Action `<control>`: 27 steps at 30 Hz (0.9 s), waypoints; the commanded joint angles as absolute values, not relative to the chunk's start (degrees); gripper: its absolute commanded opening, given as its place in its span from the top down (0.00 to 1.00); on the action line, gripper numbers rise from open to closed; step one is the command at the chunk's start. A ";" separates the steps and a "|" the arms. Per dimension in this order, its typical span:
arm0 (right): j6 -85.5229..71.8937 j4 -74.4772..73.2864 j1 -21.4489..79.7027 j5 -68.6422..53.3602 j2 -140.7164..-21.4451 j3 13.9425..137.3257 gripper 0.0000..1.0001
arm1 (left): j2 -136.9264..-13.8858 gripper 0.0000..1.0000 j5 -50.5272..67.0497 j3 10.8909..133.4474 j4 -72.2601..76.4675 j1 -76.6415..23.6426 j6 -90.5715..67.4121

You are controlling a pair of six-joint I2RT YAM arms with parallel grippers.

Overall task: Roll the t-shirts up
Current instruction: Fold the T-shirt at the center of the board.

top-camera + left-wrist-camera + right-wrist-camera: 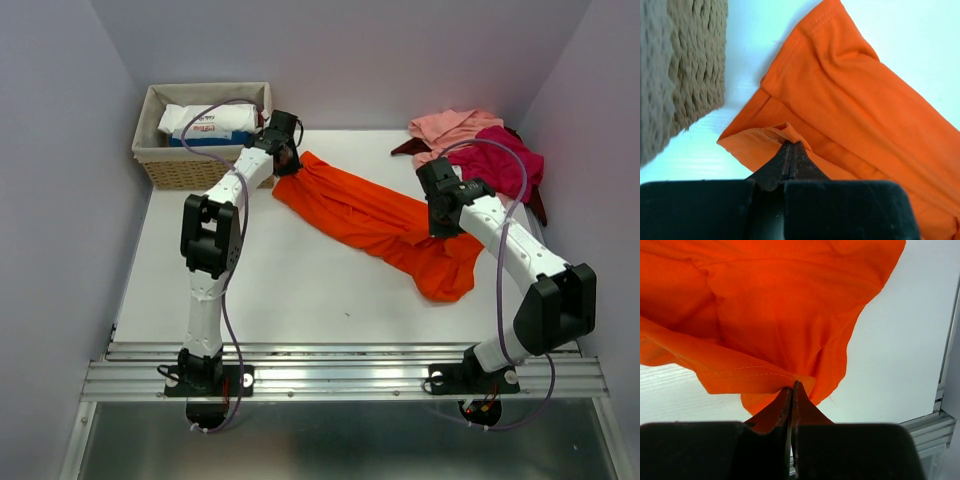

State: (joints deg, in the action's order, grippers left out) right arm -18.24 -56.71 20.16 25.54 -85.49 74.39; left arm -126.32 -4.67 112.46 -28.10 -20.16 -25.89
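Note:
A bright orange t-shirt [370, 215] lies stretched across the white table from back left to front right. My left gripper [288, 165] is shut on its far-left edge next to the basket; the pinched fold shows in the left wrist view [785, 134]. My right gripper [440, 215] is shut on the shirt's hemmed right edge [790, 377] and holds it lifted, with cloth hanging below. A pile of other t-shirts sits at the back right: salmon pink [450, 128], magenta [505, 160] and a dark maroon one [538, 205] mostly hidden underneath.
A woven wicker basket [170, 165] stands at the back left holding white packets [208, 123]; its wall shows close in the left wrist view [680, 75]. A metal rail [340, 365] runs along the table's front edge. Grey walls close in on both sides.

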 commanded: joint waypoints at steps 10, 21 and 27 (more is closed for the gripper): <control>-18.98 -54.32 17.84 31.02 -87.71 75.59 0.99 | -133.24 1.00 -7.21 123.13 -31.03 -19.60 -22.50; -17.49 -49.75 16.08 32.17 -91.49 75.41 0.99 | -134.82 1.00 -7.91 123.22 -30.33 -18.72 -22.24; -16.44 -46.06 16.08 32.95 -94.83 77.43 0.99 | -136.14 1.00 -5.80 124.71 -29.71 -18.72 -21.80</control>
